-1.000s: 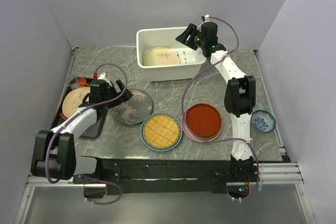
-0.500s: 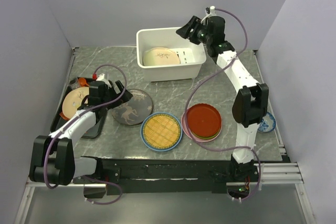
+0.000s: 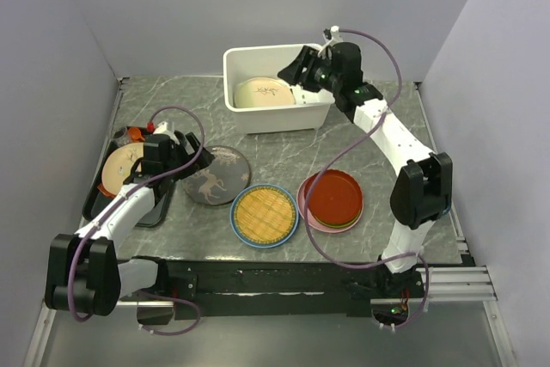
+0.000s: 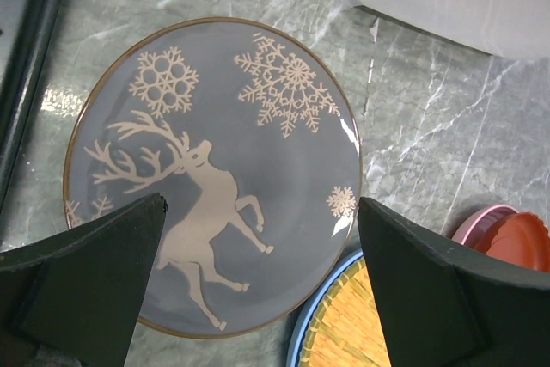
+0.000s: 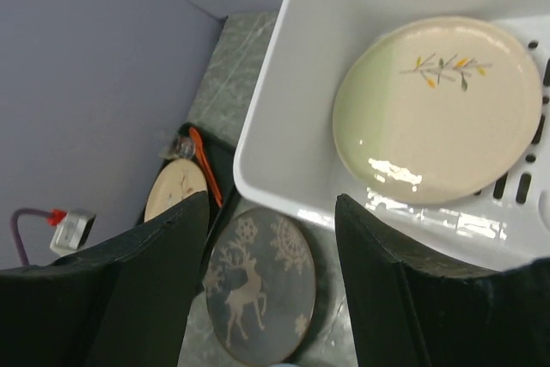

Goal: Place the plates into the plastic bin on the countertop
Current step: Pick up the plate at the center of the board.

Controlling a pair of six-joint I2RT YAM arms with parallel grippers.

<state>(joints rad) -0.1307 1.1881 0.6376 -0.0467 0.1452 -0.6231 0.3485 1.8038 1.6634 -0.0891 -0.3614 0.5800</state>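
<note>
The white plastic bin (image 3: 258, 119) stands at the back of the countertop (image 3: 284, 154) with a cream leaf-sprig plate (image 3: 264, 92) lying inside. My right gripper (image 3: 295, 71) hovers open over the bin's right part, holding nothing; its wrist view looks down on the cream plate (image 5: 438, 109) and the bin's wall (image 5: 292, 109). My left gripper (image 3: 191, 155) is open just above the grey deer plate (image 3: 215, 178), whose face (image 4: 215, 109) fills the left wrist view between the fingers (image 4: 94, 290). A yellow woven disc (image 3: 264, 214) rests on a blue plate (image 3: 241, 231). A red plate (image 3: 333, 197) tops a stack.
A flat black tray (image 3: 153, 212) at the left edge holds a peach plate (image 3: 120, 168) and an orange utensil (image 5: 204, 165). Grey walls close in the left, back and right. The red stack (image 4: 520, 242) and the disc (image 4: 344, 324) lie close to the grey plate.
The right arm's elbow swung out to the right and its gripper rose and moved left over the bin. The left gripper stays open over the grey plate, hardly moved.
</note>
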